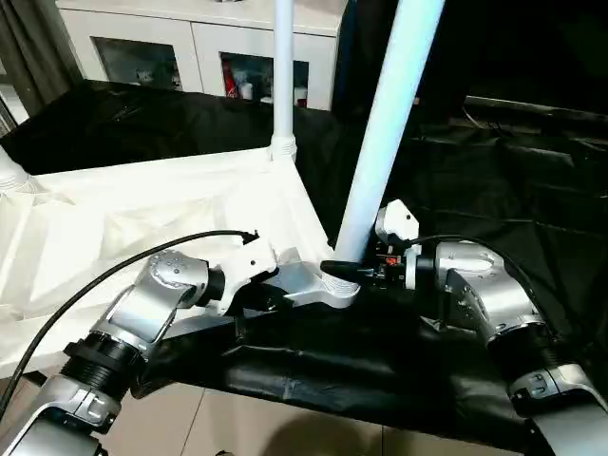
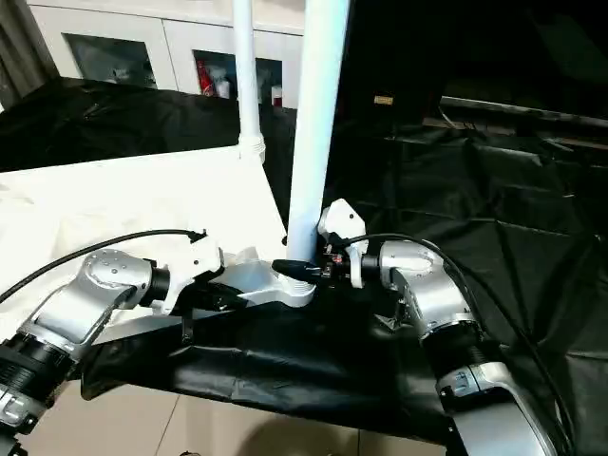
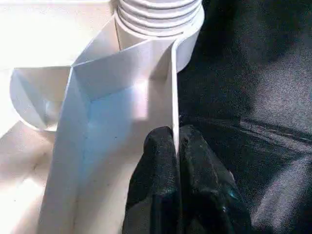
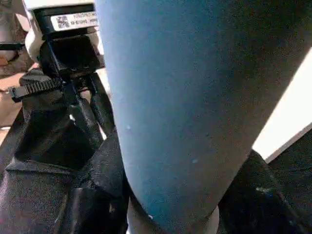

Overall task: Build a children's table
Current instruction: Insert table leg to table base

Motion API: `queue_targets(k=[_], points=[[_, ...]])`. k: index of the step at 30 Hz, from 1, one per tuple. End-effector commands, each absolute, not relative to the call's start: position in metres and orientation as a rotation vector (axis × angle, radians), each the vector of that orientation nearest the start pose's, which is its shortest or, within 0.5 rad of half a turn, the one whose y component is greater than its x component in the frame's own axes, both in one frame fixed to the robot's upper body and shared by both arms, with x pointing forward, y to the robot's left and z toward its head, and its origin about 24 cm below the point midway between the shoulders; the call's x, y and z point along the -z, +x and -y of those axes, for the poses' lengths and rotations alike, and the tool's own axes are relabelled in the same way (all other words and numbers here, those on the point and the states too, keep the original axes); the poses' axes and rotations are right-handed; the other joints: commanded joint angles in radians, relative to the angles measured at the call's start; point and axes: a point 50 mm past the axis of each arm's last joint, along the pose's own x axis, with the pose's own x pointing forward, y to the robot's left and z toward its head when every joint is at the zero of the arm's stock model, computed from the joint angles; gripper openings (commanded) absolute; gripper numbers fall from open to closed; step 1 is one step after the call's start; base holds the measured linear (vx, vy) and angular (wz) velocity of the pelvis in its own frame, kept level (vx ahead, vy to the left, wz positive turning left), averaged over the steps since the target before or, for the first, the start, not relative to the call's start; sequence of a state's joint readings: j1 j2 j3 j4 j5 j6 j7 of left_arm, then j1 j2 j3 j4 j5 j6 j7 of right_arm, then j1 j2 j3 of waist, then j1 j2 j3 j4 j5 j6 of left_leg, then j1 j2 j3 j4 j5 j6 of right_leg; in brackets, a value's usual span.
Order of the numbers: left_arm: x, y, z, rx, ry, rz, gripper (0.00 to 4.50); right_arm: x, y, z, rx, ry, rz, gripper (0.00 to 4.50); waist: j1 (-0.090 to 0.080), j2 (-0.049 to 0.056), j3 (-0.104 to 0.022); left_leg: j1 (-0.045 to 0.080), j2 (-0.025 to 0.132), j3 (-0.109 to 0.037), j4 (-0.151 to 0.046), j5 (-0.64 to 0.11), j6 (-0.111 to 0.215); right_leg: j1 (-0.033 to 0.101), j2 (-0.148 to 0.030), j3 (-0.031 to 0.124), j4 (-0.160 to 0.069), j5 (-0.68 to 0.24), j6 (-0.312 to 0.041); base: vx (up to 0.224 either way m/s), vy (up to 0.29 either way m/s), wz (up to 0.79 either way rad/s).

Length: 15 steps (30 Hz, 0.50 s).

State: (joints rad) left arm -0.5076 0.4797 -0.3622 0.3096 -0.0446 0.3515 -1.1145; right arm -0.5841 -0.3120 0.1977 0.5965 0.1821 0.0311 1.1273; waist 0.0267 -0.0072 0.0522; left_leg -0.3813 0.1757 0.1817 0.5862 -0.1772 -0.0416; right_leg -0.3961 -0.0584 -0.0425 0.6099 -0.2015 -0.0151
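Observation:
The children's table top (image 1: 142,228) lies upside down on black cloth, white, with its ribbed underside up. One white leg (image 1: 282,76) stands upright in the far corner socket. A second leg (image 1: 385,133) rises from the near right corner socket (image 1: 332,290), leaning slightly right. My right gripper (image 1: 344,266) is shut on this leg just above the socket, one black finger on each side of the tube (image 4: 180,107). My left gripper (image 3: 175,144) is shut on a thin white rib of the top (image 3: 174,87), close to the same socket. A third leg's base (image 1: 9,173) shows at the left edge.
A white cabinet with glass doors (image 1: 209,47) stands behind the work surface. Black cloth (image 1: 494,171) covers the surface to the right and hangs over its near edge above the tiled floor (image 1: 237,427). A black cable (image 1: 95,275) runs along my left arm.

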Motion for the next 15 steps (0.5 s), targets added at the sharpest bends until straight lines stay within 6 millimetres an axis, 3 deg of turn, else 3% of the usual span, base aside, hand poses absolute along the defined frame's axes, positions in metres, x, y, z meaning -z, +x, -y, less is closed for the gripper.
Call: queue_targets(k=[1, 2, 3, 5, 6, 8, 10, 13, 15], points=[[-0.071, 0.302, -0.124, 1.291, 0.388, -0.471, 0.0, -0.013, 0.307, 0.13, -1.172, -0.156, -0.474, 1.89, 0.001, 0.005, -0.028, 0.02, 0.059, -0.023, -0.083, -0.298, 0.025, 0.03, -0.082, 0.048, -0.085, -0.262, -0.228, 0.0, 0.0, 0.0], [-0.073, 0.312, -0.122, 1.188, 0.36, -0.468, 0.0, -0.011, 0.316, 0.13, -1.044, -0.178, -0.464, 1.89, -0.003, 0.011, -0.025, 0.023, 0.059, -0.024, -0.086, -0.331, 0.006, 0.025, -0.082, 0.049, -0.088, -0.307, -0.225, 0.0, 0.0, 0.0], [-0.073, 0.314, -0.122, 1.167, 0.355, -0.468, 0.0, -0.011, 0.317, 0.131, -1.016, -0.183, -0.462, 1.89, -0.005, 0.01, -0.02, 0.025, 0.058, -0.025, -0.088, -0.358, -0.002, 0.021, -0.081, 0.048, -0.093, -0.35, -0.218, 0.0, 0.0, 0.0], [-0.075, 0.322, -0.12, 1.085, 0.336, -0.465, 0.0, -0.009, 0.323, 0.131, -0.92, -0.176, -0.466, 1.89, -0.01, 0.007, -0.016, 0.027, 0.053, -0.035, -0.089, -0.425, -0.031, 0.02, -0.087, 0.044, -0.104, -0.514, -0.166, 0.0, 0.0, 0.0], [-0.075, 0.322, -0.12, 1.085, 0.336, -0.465, 0.0, -0.009, 0.323, 0.131, -0.92, -0.176, -0.466, 1.89, -0.01, 0.007, -0.015, 0.028, 0.053, -0.037, -0.09, -0.435, -0.033, 0.017, -0.088, 0.044, -0.108, -0.541, -0.154, -0.052, 0.011, -0.11], [-0.08, 0.343, -0.107, 0.884, 0.276, -0.46, 0.0, -0.002, 0.335, 0.125, -0.699, -0.148, -0.506, 1.89, -0.016, 0.013, -0.012, 0.034, 0.05, -0.039, -0.088, -0.46, -0.046, 0.007, -0.086, 0.044, -0.114, -0.567, -0.141, 0.0, 0.0, 0.0], [-0.08, 0.353, -0.096, 0.778, 0.236, -0.471, 0.0, 0.0, 0.34, 0.115, -0.606, -0.137, -0.522, 1.89, -0.016, 0.009, -0.013, 0.041, 0.045, -0.043, -0.083, -0.479, -0.045, 0.005, -0.088, 0.038, -0.122, -0.612, -0.126, -0.053, 0.017, -0.04], [-0.078, 0.363, -0.084, 0.66, 0.236, -0.494, 0.0, 0.0, 0.345, 0.099, -0.523, -0.102, -0.536, 1.89, -0.017, 0.015, -0.009, 0.036, 0.047, -0.042, -0.088, -0.47, -0.03, 0.007, -0.089, 0.036, -0.129, -0.585, -0.123, -0.018, 0.006, -0.01], [-0.078, 0.367, -0.073, 0.616, 0.217, -0.497, 0.0, 0.001, 0.345, 0.088, -0.486, -0.059, -0.557, 1.89, -0.015, 0.01, -0.011, 0.031, 0.049, -0.043, -0.094, -0.457, -0.024, 0.013, -0.088, 0.035, -0.126, -0.533, -0.13, 0.0, 0.0, 0.0]])
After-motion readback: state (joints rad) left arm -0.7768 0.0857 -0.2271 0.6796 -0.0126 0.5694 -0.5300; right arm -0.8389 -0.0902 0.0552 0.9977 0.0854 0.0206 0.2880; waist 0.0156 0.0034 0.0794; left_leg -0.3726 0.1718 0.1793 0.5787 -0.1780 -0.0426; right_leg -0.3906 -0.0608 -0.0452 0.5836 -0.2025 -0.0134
